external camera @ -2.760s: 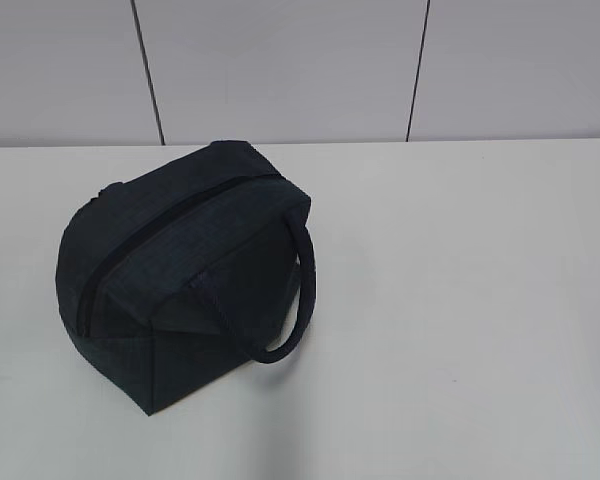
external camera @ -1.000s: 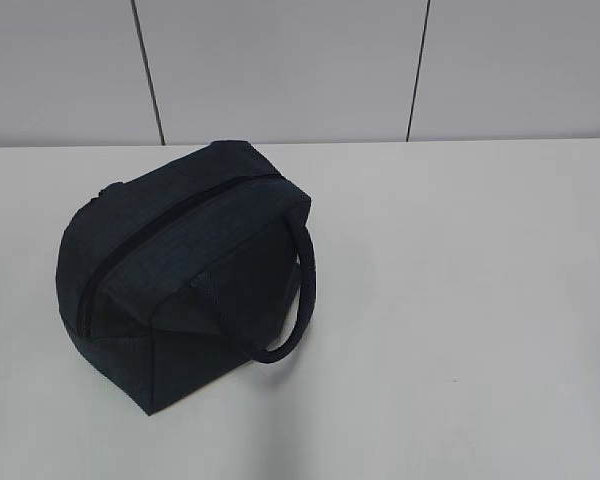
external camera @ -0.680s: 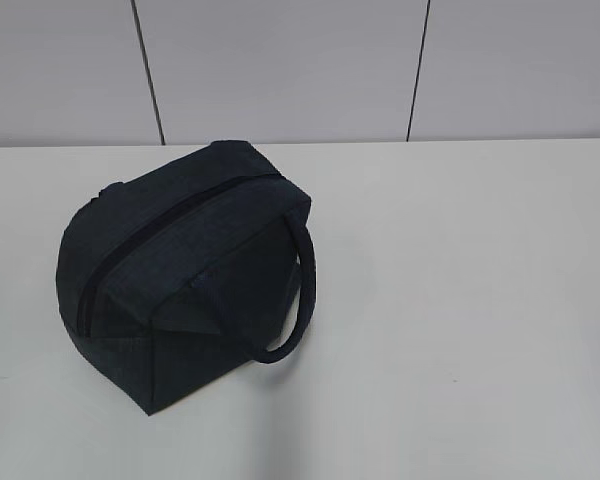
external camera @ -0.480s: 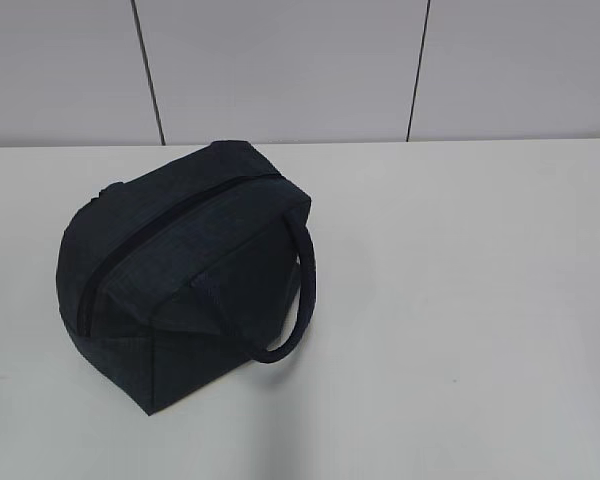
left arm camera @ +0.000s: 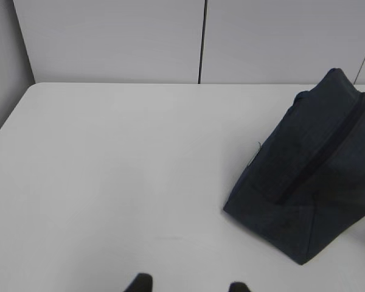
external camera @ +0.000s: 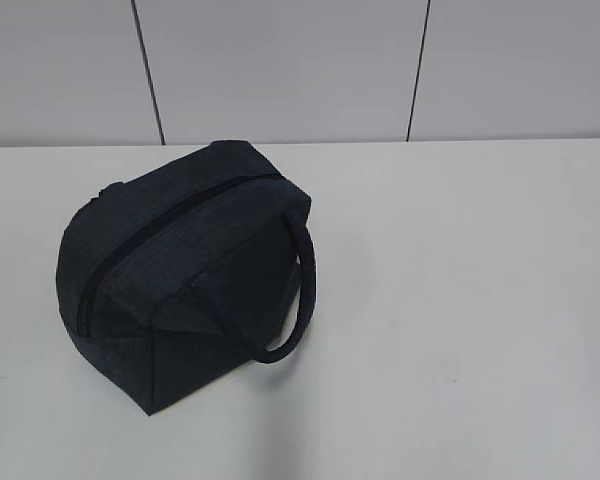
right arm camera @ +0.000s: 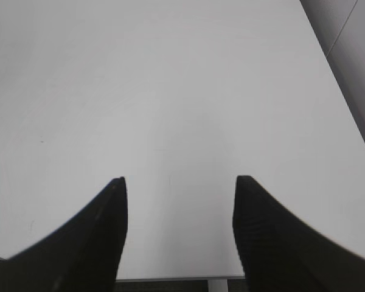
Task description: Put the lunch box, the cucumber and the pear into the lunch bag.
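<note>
The dark navy lunch bag stands on the white table at the left, its zipper shut along the top and one loop handle hanging to the right. It also shows in the left wrist view at the right. The lunch box, the cucumber and the pear are out of view. My left gripper is open and empty over bare table, well left of the bag. My right gripper is open and empty over bare table near the front edge. Neither gripper shows in the exterior view.
A grey panelled wall runs behind the table's far edge. In the right wrist view the table's front edge lies just below the fingers, and its right edge slants down the right side.
</note>
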Controlling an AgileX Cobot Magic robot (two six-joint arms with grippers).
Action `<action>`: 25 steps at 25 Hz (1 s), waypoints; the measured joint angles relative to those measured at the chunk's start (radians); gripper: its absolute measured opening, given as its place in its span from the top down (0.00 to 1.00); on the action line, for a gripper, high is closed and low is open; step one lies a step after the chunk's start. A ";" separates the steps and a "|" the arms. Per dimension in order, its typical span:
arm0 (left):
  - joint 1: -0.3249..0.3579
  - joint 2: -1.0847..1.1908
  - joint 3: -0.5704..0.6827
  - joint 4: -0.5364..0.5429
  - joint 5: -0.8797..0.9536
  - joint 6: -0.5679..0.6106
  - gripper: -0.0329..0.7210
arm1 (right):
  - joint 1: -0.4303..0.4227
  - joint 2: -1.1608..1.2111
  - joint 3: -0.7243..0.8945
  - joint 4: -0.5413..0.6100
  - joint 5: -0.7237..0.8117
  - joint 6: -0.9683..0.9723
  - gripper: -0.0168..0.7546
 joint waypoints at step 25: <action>0.000 0.000 0.000 0.000 0.000 0.000 0.64 | 0.000 0.000 0.000 0.048 0.000 -0.010 0.42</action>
